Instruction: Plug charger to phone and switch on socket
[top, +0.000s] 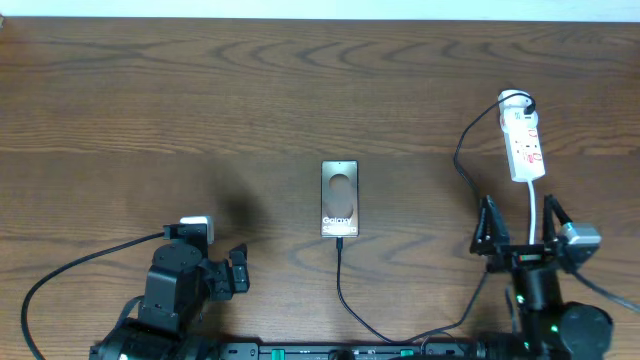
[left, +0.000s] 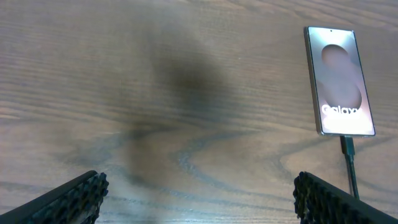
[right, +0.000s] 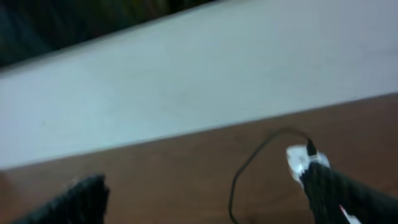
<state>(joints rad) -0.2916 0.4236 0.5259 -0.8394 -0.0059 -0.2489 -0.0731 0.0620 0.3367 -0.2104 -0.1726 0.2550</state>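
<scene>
The phone (top: 340, 198) lies flat at the table's middle, "Galaxy" lettering up; it also shows in the left wrist view (left: 339, 79). The charger (top: 344, 290), a thin black cable, has its plug tip in the phone's near end (left: 347, 147) and runs toward the front edge. The white socket (top: 522, 140) lies at the right with a black plug at its far end; it shows blurred in the right wrist view (right: 300, 160). My left gripper (top: 238, 268) is open and empty, left of the phone. My right gripper (top: 520, 222) is open and empty, just in front of the socket.
A white cord (top: 534, 210) runs from the socket toward my right arm. A black cable (top: 70, 268) trails from my left arm at the front left. A pale wall (right: 186, 81) stands beyond the table's far edge.
</scene>
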